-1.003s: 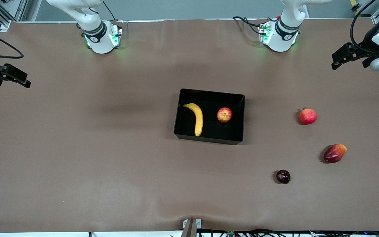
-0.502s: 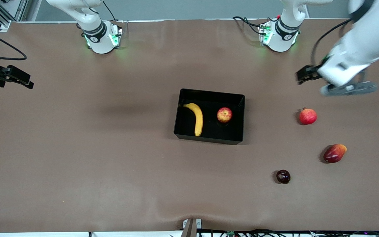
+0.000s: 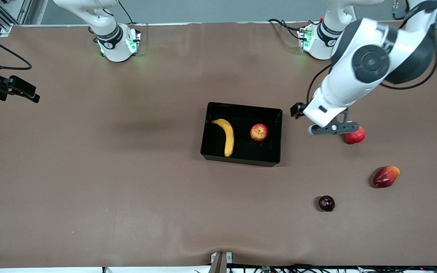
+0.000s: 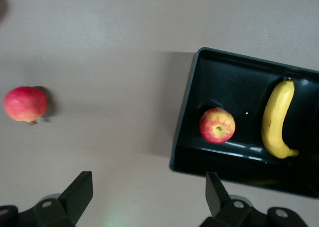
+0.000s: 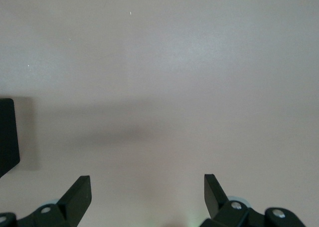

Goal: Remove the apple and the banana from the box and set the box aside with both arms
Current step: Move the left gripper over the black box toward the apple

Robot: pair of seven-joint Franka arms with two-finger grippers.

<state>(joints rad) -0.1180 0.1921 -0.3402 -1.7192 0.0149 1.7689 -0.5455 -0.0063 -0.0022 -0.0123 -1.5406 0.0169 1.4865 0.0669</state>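
Banana (image 3: 226, 135) and apple (image 3: 259, 132) lying apart inside the black tray (image 3: 241, 161). Left gripper (image 4: 144, 197) spread wide, empty — up over bare table between tray and pomegranate (image 3: 356, 135). Right gripper (image 5: 147, 194) likewise wide, empty — waiting over bare table.

The left arm reaches out from its base, its left gripper (image 4: 147, 197) hanging spread wide and empty, while the right gripper (image 5: 147, 194) hangs equally wide, empty, over bare table.
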